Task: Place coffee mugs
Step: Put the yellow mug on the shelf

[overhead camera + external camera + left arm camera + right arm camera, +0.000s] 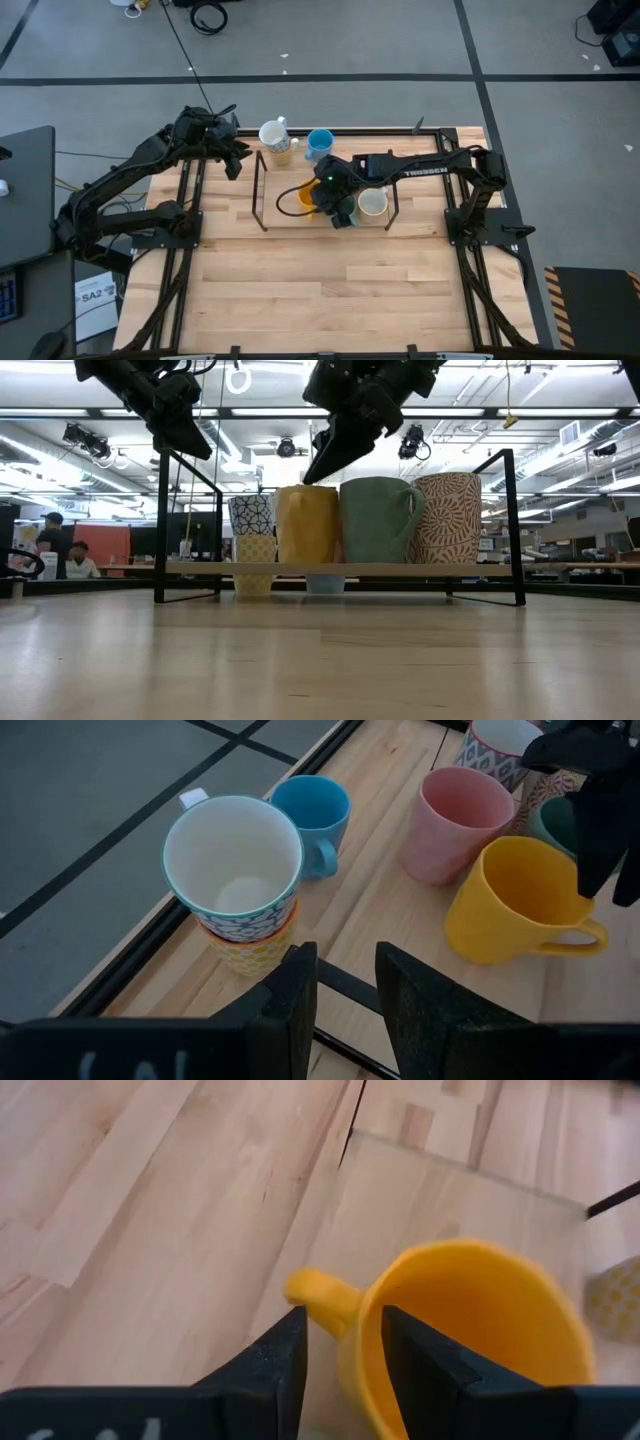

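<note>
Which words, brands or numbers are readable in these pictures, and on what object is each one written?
"TROSSEN": white letters on the right arm, high view.
"SA2": on a white sheet lying beside the table's left edge, high view; its smaller print is too small to read.
The mugs carry only patterns, no words.

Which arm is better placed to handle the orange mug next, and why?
Right. The right gripper hovers directly over the orange mug on the rack, fingers straddling its rim by the handle. The left gripper waits open at the table's far edge, near the stacked white mugs.
</note>
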Robot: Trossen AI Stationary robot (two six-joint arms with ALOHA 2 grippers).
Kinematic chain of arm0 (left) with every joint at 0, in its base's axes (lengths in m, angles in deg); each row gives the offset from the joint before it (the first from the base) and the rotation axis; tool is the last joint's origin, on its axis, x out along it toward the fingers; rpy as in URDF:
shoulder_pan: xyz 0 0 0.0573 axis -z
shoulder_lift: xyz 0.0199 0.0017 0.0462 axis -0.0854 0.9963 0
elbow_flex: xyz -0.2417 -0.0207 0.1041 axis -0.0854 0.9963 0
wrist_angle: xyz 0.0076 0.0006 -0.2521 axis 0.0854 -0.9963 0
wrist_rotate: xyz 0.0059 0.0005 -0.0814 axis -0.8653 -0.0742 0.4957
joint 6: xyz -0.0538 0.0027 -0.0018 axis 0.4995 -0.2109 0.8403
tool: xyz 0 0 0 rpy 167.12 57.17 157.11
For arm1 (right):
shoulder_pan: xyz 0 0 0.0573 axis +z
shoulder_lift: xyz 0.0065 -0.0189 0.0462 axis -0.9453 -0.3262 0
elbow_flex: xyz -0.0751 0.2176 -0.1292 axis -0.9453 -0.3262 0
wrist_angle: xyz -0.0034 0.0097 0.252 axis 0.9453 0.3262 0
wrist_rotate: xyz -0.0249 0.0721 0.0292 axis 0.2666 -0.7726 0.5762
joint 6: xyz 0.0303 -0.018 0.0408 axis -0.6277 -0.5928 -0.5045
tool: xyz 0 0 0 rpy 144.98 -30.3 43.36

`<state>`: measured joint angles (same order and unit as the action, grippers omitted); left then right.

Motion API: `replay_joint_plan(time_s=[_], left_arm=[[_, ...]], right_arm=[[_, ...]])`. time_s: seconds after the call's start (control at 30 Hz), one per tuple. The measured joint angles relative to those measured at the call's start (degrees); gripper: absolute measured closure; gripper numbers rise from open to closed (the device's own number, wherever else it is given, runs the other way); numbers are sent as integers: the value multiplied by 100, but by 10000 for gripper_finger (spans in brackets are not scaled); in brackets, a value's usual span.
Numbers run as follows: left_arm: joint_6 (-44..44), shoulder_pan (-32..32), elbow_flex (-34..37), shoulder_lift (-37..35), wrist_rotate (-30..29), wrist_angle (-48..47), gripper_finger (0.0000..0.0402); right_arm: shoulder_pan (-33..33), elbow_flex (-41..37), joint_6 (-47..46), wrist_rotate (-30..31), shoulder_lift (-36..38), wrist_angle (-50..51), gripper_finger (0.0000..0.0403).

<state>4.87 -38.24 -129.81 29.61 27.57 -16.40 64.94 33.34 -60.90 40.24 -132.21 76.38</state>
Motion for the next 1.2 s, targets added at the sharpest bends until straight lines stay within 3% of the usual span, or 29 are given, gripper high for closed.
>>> replay_joint_plan(time_s=[0.13,0.37,1.2], left_arm=[[0,0,0,0,0,0,290],[0,-2,0,0,-2,-2,290],[0,-2,0,2,-2,-2,290]], right_arm=[[-2,301,72,34,12,69,267],[-76,447,173,695,18,-63,267],[-96,180,181,414,-21,-96,270]])
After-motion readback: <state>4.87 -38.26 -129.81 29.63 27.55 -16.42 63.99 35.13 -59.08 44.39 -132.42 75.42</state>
